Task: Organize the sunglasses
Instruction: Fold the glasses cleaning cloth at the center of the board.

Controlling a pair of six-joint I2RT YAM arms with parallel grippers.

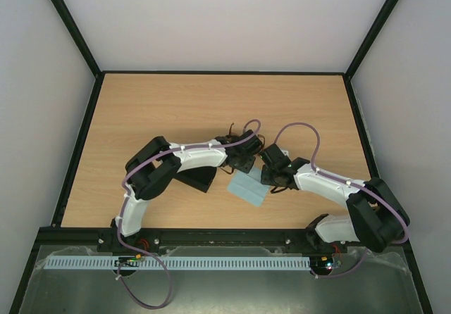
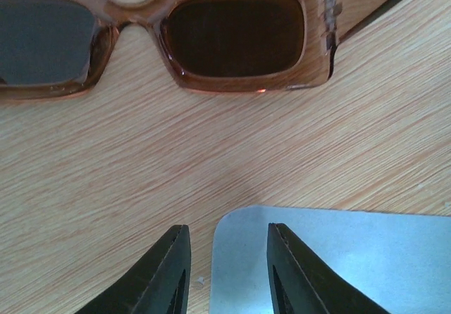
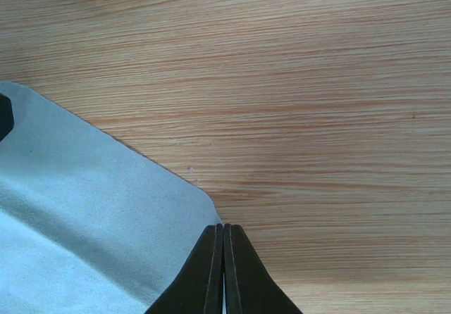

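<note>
The wooden table (image 1: 176, 103) carried everything, and the pale blue cloth (image 1: 248, 189) lay flat on it near the front middle. The left arm (image 1: 201, 155) reached in from the cloth's left and the right arm (image 1: 324, 184) from its right, their wrists crowding above the cloth and hiding much of what lay beyond it. A black case (image 1: 196, 180) sat just left of the cloth, partly under the left arm. The sunglasses (image 2: 236, 36) rested on bare wood just beyond the cloth, apart from it, lenses facing the left wrist camera. The left gripper (image 2: 227, 258) hung with its jaws apart astride the cloth's rounded corner. The right gripper (image 3: 223, 258) had its jaws pressed together at another corner; whether it pinched fabric could not be told.
</note>
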